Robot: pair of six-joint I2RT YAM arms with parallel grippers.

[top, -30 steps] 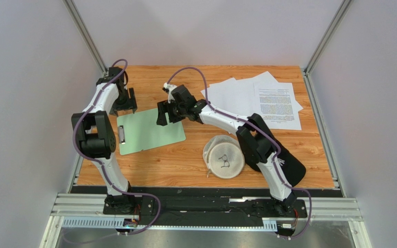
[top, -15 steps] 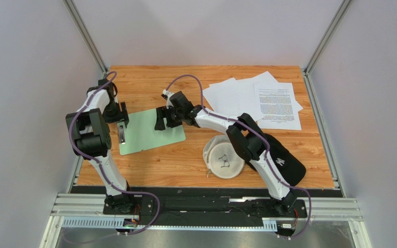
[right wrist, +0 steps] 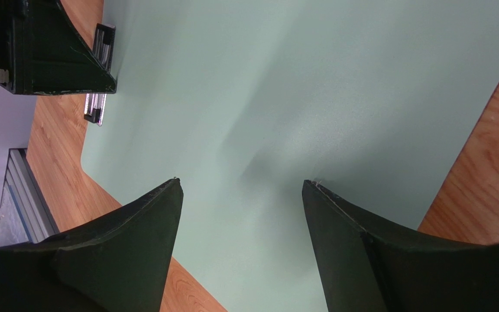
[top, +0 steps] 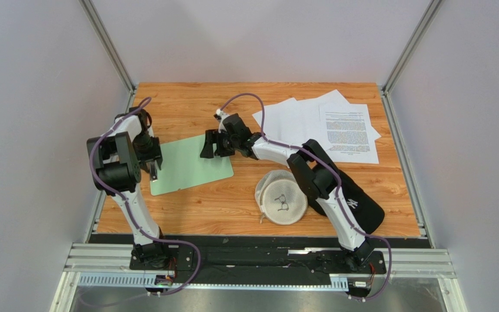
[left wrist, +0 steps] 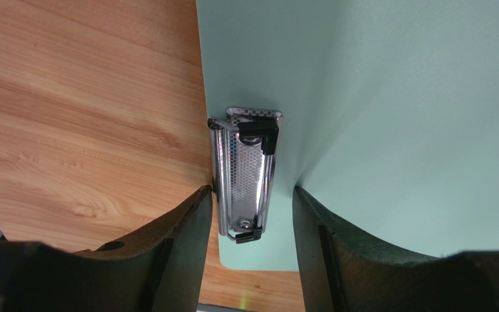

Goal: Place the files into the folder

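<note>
Left gripper (left wrist: 252, 195): jaws part-open and straddling the metal clip (left wrist: 245, 169) on the folder's short edge. One finger (left wrist: 180, 240) sits against the clip's outer side. The other is just off it, with a sliver of green showing between. Not clamped on anything.

Right gripper (right wrist: 242, 185): jaws wide apart with nothing between them, low over the folder (right wrist: 265, 84) at the end opposite the clip. Can't tell if the tips touch the board.

Folder looks like this:
- flat light-green board, matte, rounded corners
- no paper on it
- clip is chrome with a dimpled face and small black end pieces, and runs along the short edge

Top view: the folder (top: 190, 166) lies flat on the wood table (top: 187, 104), slightly skewed, with its clip end under the left gripper (top: 153, 159). The right gripper (top: 208, 146) is over its far corner at the clip-free end.

Files (top: 297, 120): loose white sheets, fanned and overlapping, well apart from the folder. They lie past its clip-free end and a bit further from the arm bases. The outermost printed sheet (top: 348, 133) carries dense black text; the rest look blank. None of them touch the folder or either gripper.

Near the folder's clip-free end, toward the bases, sits a round white fabric piece (top: 283, 198). Past that, a black cap (top: 363, 208) lies partly under the right arm.
</note>
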